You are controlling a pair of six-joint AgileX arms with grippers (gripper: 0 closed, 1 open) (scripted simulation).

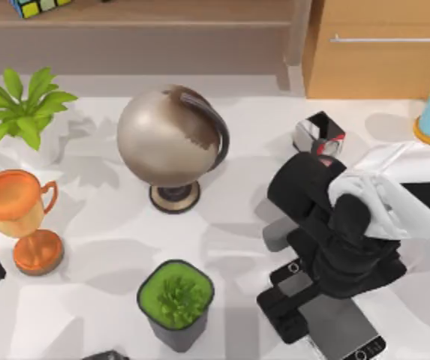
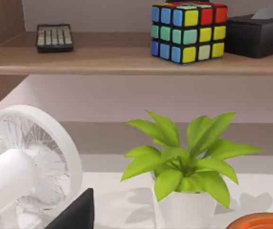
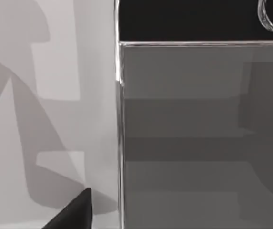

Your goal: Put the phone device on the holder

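The white table point(image 1: 109, 247) carries the phone device point(image 1: 342, 326), lying flat directly under the right gripper point(image 1: 293, 289). Left of that gripper stands a potted succulent point(image 1: 175, 300); beyond it the globe point(image 1: 169, 142), then the orange trophy point(image 1: 19, 217) and a leafy plant point(image 1: 21, 105).

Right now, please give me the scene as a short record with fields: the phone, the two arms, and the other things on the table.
phone device: lying flat at the table's near right part, grey screen up
right gripper: low over the phone's upper end
left arm: parked at the table's left edge
holder: behind the right arm, apart from the phone
nearby: globe, orange trophy, dark-potted plant, leafy plant
task state: phone not yet on holder
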